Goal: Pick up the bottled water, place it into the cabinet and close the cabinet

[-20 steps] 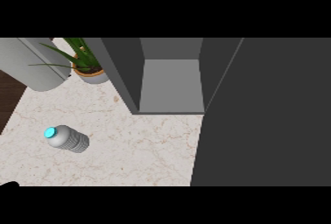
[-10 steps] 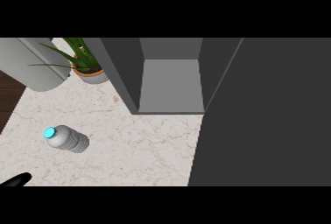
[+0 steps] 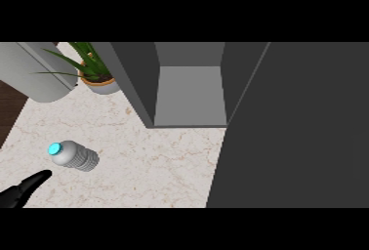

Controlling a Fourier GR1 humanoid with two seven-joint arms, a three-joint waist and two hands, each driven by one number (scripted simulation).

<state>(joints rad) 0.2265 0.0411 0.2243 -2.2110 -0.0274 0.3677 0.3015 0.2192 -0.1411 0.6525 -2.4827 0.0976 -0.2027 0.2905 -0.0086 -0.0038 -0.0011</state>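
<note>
in the head view, one bottled water is being shown on the pale stone counter, in the left part of the view. one blue cap is being shown at the bottle's upper left end. the bottle is standing. it is not being touched by anything.

one hand is being shown, the left hand. it is black and is being seen only in part at the lower left corner. it is being pointed up and to the right, toward the bottle. a strip of bare counter is being shown between the two, so they are near but apart. whether this hand is wide or closed cannot be told, and nothing is being held in it.

one cabinet is being shown at the top middle, dark grey, with its front open and a lighter grey floor inside. one big dark door is being shown swung out on the right, and much of the right side of the view is being covered by it. only bare counter is being shown between the bottle and the cabinet's open front.

one green plant is being shown in one small pot, just beside the cabinet's left wall. one grey round thing is being shown at the upper left corner, next to the plant. a strip of dark floor is being shown past the counter's left edge.
</note>
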